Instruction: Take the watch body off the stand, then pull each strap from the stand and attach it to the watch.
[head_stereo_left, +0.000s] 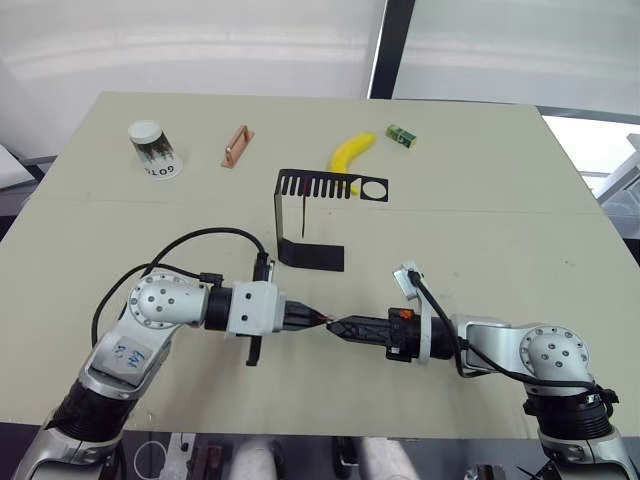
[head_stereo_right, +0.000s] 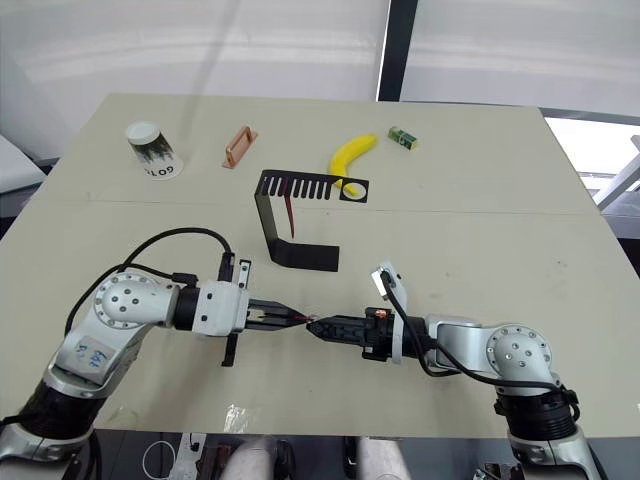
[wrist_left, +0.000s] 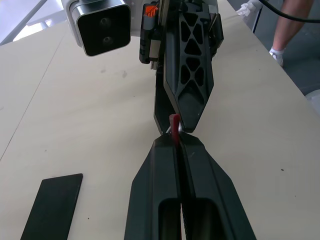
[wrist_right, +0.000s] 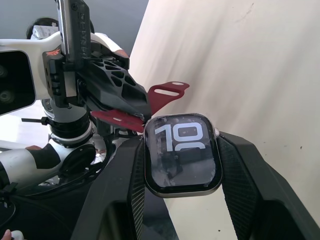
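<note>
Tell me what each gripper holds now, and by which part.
The right gripper clamps the watch body by its two side edges. The left gripper is shut on a strap, pinched flat between its fingers at the watch.

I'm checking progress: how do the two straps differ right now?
One strap is clamped in the left gripper, pressed against the watch that the right gripper holds. The other strap hangs from the stand, untouched. Both are thin and dark red.

Bare table (head_stereo_left: 480, 240) lies open on both side edges. The stand (head_stereo_left: 300, 215) blocks the middle; cup (head_stereo_left: 152, 148), copper clip (head_stereo_left: 237, 146), banana (head_stereo_left: 352, 153) and green box (head_stereo_left: 401, 136) line the far edge.
</note>
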